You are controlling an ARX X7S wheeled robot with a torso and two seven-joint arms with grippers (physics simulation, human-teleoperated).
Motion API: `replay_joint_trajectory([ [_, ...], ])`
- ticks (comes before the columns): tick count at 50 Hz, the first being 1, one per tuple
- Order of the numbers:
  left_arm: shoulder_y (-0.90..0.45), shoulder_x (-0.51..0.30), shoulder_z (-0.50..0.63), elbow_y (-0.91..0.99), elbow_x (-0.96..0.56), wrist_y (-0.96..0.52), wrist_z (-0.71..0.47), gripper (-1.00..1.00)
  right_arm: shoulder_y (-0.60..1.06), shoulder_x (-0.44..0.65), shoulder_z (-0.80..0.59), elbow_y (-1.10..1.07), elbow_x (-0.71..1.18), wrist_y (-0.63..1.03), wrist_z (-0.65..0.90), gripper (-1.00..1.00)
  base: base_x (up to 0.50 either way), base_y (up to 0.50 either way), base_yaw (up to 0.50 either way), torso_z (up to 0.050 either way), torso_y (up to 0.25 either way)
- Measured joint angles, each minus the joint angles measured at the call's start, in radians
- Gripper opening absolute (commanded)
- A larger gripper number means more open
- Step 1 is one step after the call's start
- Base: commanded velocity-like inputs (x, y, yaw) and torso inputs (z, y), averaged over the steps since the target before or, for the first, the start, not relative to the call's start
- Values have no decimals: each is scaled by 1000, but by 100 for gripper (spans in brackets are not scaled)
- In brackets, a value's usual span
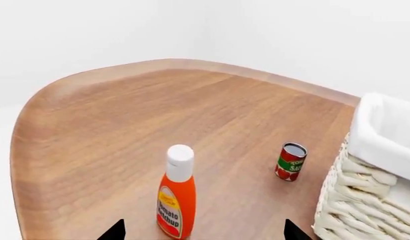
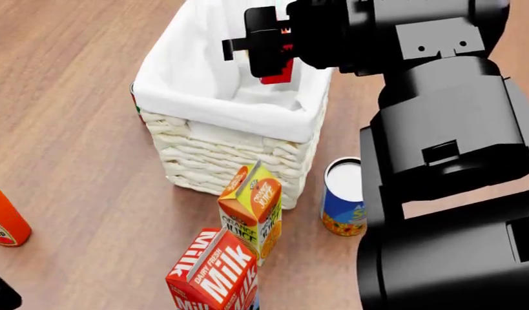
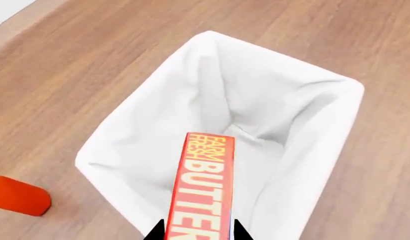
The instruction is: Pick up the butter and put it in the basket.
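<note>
Wooden table (image 1: 124, 115); right wrist view: butter (image 3: 201, 190) over basket (image 3: 124, 150).

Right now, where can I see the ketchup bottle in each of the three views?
Left wrist view: ketchup bottle stands upright, low in the middle.
Head view: only its orange body, at the left edge.
Right wrist view: orange part, lower left corner.
Shared landmark: the white basket.

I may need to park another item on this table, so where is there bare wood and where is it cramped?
Bare wood spreads from the ketchup bottle and tomato sauce can out to the table's curved edge. It is crowded in front of the basket: the juice carton, milk carton and blue can cluster there.
</note>
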Motion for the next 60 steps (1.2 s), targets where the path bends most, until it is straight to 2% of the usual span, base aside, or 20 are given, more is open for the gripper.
replay_joint_trajectory([
  [18, 8, -16, -29, 32, -47, -12, -27, 100, -2, 0, -85, 0, 54, -38, -37, -100, 0, 0, 0, 1, 1],
  [35, 6, -25, -39, 50, -77, -19, -50, 100, 1, 0, -274, 0, 227, -75, -82, -100, 0, 0, 0, 1, 1],
  [47, 5, -28, -41, 55, -90, -19, -60, 100, 0, -1, -335, 0, 278, -97, -93, -100, 0, 0, 0, 0, 2],
  [48, 5, -29, -41, 55, -91, -18, -61, 100, 0, -1, -340, 0, 280, -100, -94, 100, 0, 0, 0, 0, 0],
  [60, 7, -33, -42, 59, -100, -13, -64, 100, 14, -2, -319, 0, 255, -136, -106, 100, 0, 0, 0, 0, 0],
])
